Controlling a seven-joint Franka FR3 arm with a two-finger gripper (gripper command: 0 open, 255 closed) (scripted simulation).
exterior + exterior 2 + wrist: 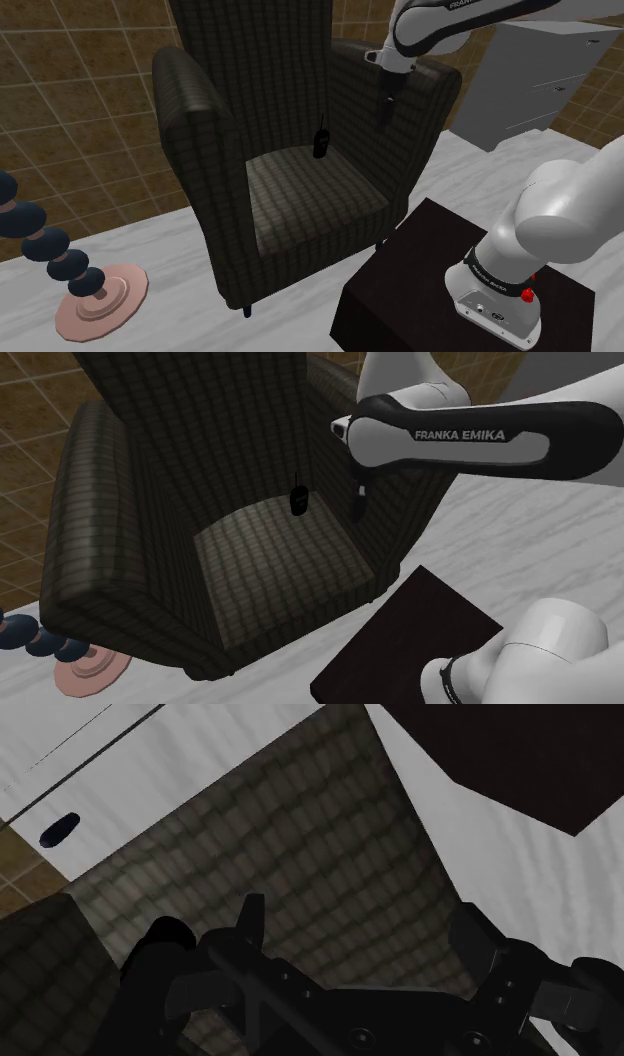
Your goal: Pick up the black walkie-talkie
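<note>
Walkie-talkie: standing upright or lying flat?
Upright: the walkie-talkie stands on the armchair seat by the backrest, antenna pointing up.

The upholstered armchair (300, 195) wears a dark olive-brown check; the small walkie-talkie (323, 141) is black, the boxy stand (410, 260) dark maroon, the floor (160, 235) marbled pale grey.

The armchair (300, 190) loses its backrest top at the shoulder view's upper edge. The walkie-talkie (323, 143) is too small to show buttons or markings. The arm (440, 25) hides part of the white cabinet (540, 80), and the stand (400, 290) is cut off below.
</note>
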